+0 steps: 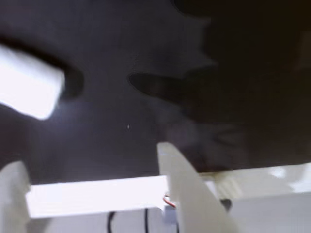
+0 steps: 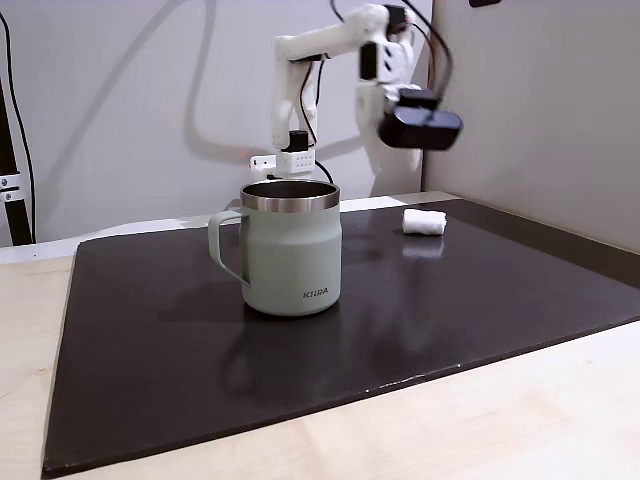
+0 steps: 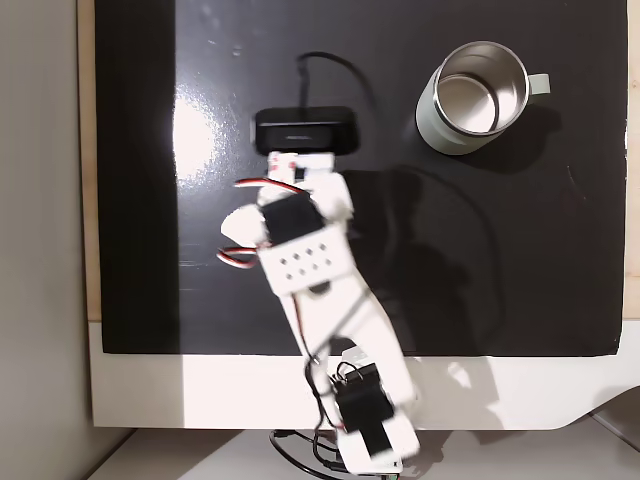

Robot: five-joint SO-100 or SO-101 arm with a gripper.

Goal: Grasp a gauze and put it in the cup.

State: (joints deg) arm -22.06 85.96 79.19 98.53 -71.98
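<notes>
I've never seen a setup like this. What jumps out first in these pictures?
Probably the pale green cup with its shiny steel rim, standing upright and empty on the dark mat in both fixed views. Behind it the white robot arm reaches out above the mat, a black camera on its wrist. Beneath that, a small white gauze roll lies alone on the mat; in the wrist view it is a bright blur at the left.

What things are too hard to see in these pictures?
- Small white fabric gauze roll: blurry in the wrist view and cut off by its left edge.
- White fingers: blurry there too.
- Pale green steel-rimmed mug's small dark lettering: too tiny to read surely.
</notes>
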